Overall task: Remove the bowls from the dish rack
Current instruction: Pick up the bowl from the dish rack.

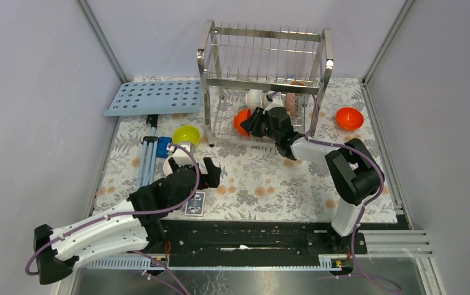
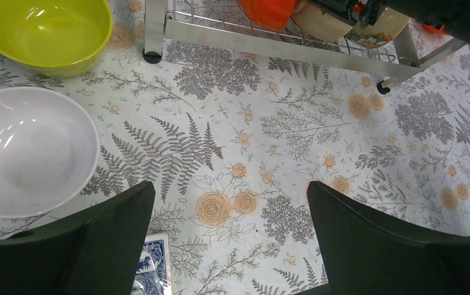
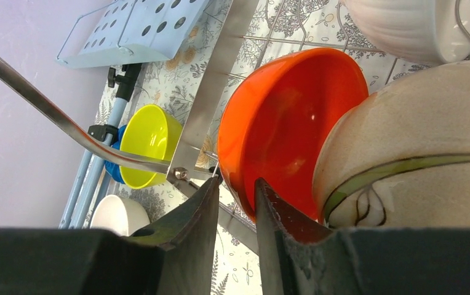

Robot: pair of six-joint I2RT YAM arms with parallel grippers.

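The steel dish rack stands at the back middle. My right gripper reaches into its lower tier; in the right wrist view the gripper is closing on the rim of an orange-red bowl, one finger inside and one outside. A beige bowl and a white bowl sit beside it in the rack. A dark speckled bowl is behind my wrist. On the table are a yellow-green bowl, a white bowl and a second orange-red bowl. My left gripper is open and empty above the table, right of the white bowl.
A light-blue perforated tray lies at the back left. A blue folded stand lies along the left edge. A blue card box lies under my left arm. The rack's base bar runs ahead of the left gripper. Walls close in both sides.
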